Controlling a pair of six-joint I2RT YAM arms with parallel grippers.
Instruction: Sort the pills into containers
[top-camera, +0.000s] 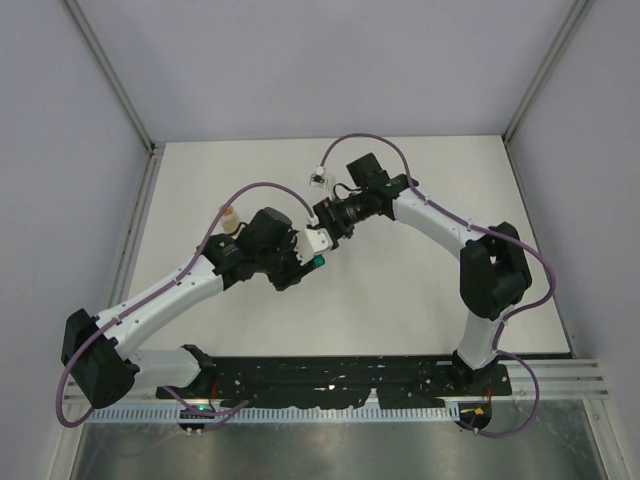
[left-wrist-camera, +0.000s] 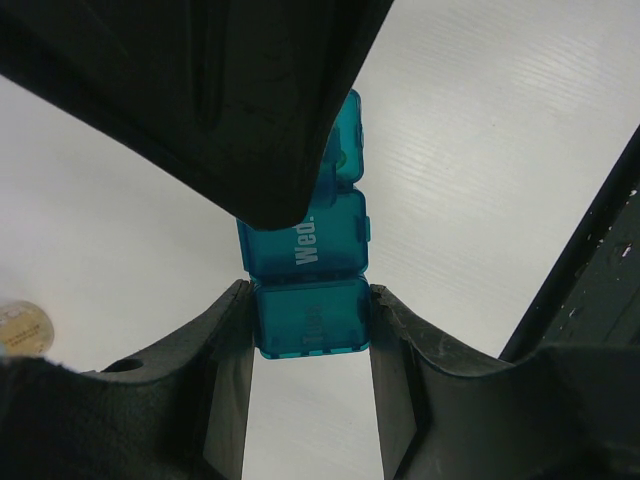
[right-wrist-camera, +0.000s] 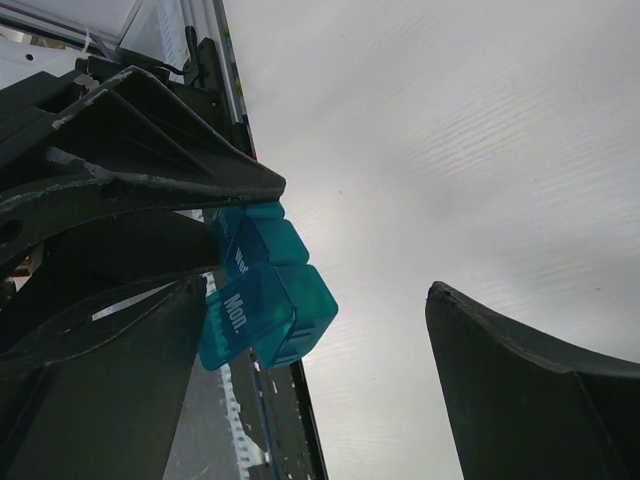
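- My left fingers (left-wrist-camera: 232, 335) are closed on the strip (left-wrist-camera: 308, 240), one pad on each side wall of its near end compartment, with no gap showing on either side.
- From that grip the strip runs straight away from my left wrist. The middle lid reads "Wed.", and the far compartment is half covered by a dark finger of my other arm.
- My right fingers (right-wrist-camera: 520, 400) are spread wide and hold nothing. One finger sits just beside the strip's end, whose lid reads "Mon." The other stands well apart, with bare table (top-camera: 420, 300) showing across the gap.
- I cannot tell whether the strip touches the table.
- In the top view both wrists meet a little left of the table's middle, nose to nose, so there is almost no room between them.
- The vial (top-camera: 230, 218) stands upright just beside my left wrist on its far left side. Its tan cap shows at the left edge of my left wrist view, apart from the strip.
- Open table lies to the right, under my right arm, and toward the far wall.
- The left wall (top-camera: 60, 150) runs close along my left arm.
- The rail (top-camera: 400, 410) marks the near edge.
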